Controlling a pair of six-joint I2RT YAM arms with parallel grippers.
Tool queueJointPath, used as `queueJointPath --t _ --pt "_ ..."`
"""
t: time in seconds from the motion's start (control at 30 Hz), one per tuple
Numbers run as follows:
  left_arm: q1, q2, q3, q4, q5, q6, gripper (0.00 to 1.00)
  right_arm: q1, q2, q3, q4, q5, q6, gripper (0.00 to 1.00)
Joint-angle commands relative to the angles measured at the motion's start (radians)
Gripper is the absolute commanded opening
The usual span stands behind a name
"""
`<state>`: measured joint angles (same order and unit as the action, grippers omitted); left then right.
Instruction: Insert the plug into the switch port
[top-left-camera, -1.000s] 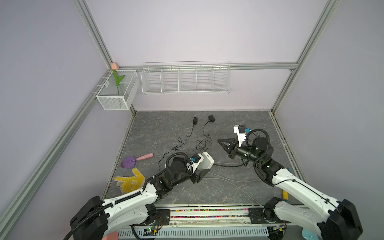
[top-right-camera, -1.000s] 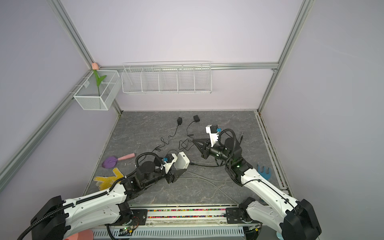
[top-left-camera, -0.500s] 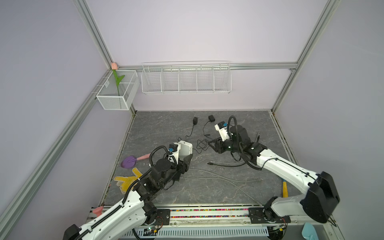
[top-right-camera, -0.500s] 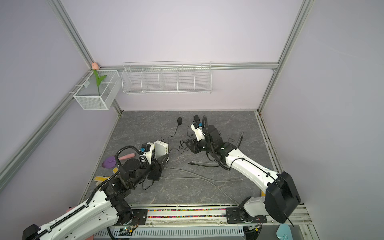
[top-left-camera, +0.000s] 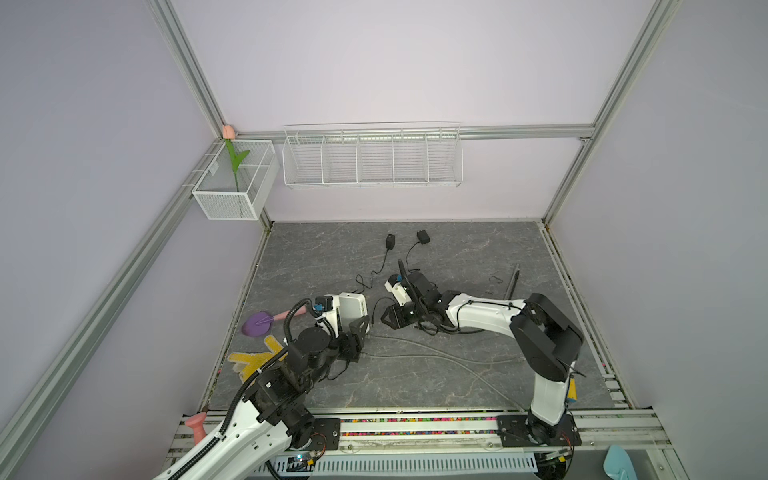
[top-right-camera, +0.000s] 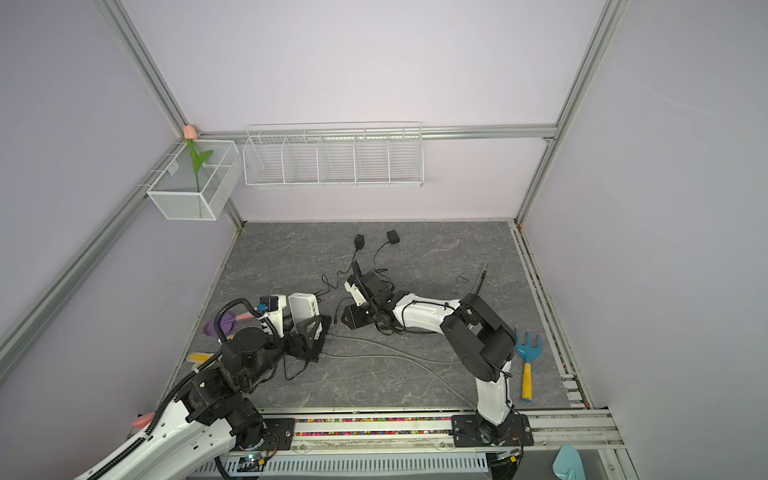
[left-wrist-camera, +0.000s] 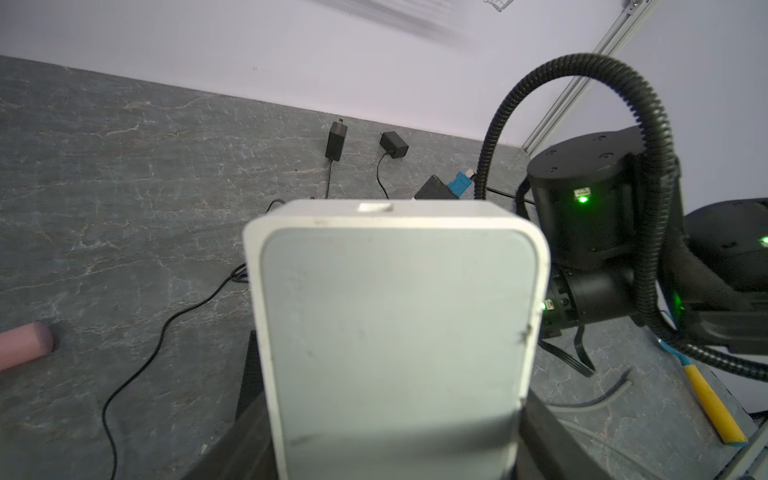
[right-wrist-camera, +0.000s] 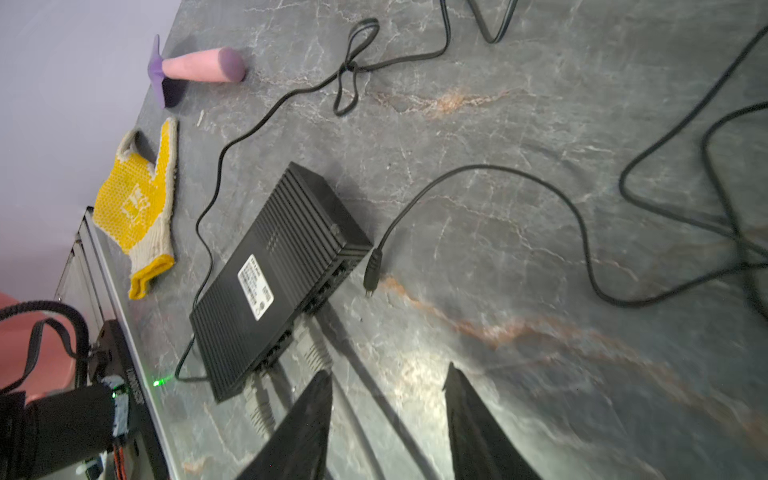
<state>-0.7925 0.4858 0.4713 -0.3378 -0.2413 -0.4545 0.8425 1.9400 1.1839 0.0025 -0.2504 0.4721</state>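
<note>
My left gripper (top-left-camera: 353, 328) is shut on the white switch (left-wrist-camera: 395, 332) and holds it upright above the table. In both top views the side of the switch with its small ports (top-right-camera: 311, 306) faces right. The plug (right-wrist-camera: 372, 272), a small black barrel on a thin black cable, lies loose on the table. My right gripper (right-wrist-camera: 389, 370) hangs low just short of the plug, open, with nothing between its fingers. In a top view the right gripper (top-left-camera: 388, 320) points left toward the white switch (top-left-camera: 352, 307).
A black ribbed box (right-wrist-camera: 282, 270) with grey cables (top-left-camera: 436, 357) plugged in lies under the left gripper. Yellow glove (top-left-camera: 257, 357) and purple scoop (top-left-camera: 259, 324) lie left. Two black adapters (top-left-camera: 390, 241) sit at the back, and a blue rake (top-right-camera: 527, 361) right.
The left gripper has carried the white switch leftward. The right gripper was shut and raised farther right. It has since swung left, dropped near the table and opened.
</note>
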Motion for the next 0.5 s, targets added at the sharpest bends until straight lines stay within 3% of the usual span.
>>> queueJointPath --t 0.0,0.3,0.47 --pt "0.003 -0.050 0.000 -0.017 0.006 -0.054 0.00 0.008 0.042 0.020 0.116 -0.016 0.085 0.48" --pt "0.003 -0.129 -0.014 -0.071 -0.007 -0.059 0.00 0.010 0.116 0.034 0.212 0.008 0.170 0.46" --pt "0.003 -0.145 -0.011 -0.093 -0.012 -0.061 0.00 0.041 0.136 0.097 0.105 0.084 0.131 0.45"
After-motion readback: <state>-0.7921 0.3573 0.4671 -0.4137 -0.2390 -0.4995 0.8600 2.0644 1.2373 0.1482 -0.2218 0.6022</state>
